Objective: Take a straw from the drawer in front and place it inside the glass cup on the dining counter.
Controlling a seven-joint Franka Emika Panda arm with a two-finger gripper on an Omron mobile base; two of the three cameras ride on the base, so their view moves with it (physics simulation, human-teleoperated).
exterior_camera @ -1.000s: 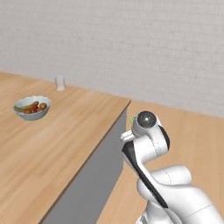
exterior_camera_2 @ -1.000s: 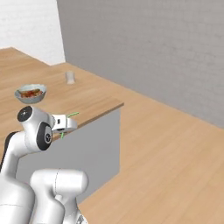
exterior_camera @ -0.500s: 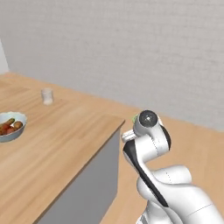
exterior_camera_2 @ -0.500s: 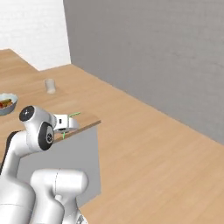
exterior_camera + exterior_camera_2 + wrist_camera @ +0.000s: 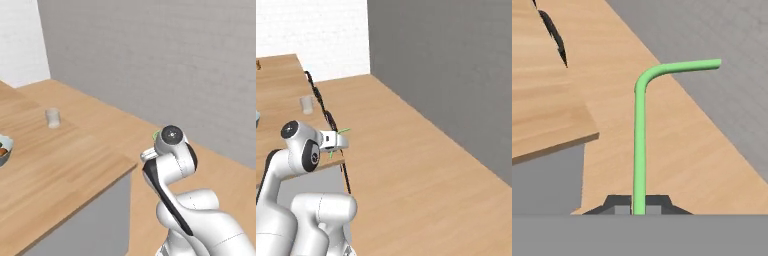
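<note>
Wood-topped dining counter [image 5: 75,165] alongside, end effector [image 5: 639,204] clamped on bent green straw [image 5: 640,135] base

The counter [image 5: 60,165] has a light wood top with fine grain lines and a soft matt finish, and its sides below are plain flat grey, smooth and without shine. The floor [image 5: 421,165] is the same pale wood tone, smooth and matt. Near the right edge of the counter the glass cup [image 5: 52,118] looks like clear, colourless glass, faintly whitish. The straw [image 5: 640,135] is smooth green plastic with an even, slightly satin surface, bent near its far end. The fingers [image 5: 619,204] holding it are dark matt material. The far wall [image 5: 175,60] is grey with a faint brick-like texture, and the wall to the left [image 5: 17,40] is white painted brick.
</note>
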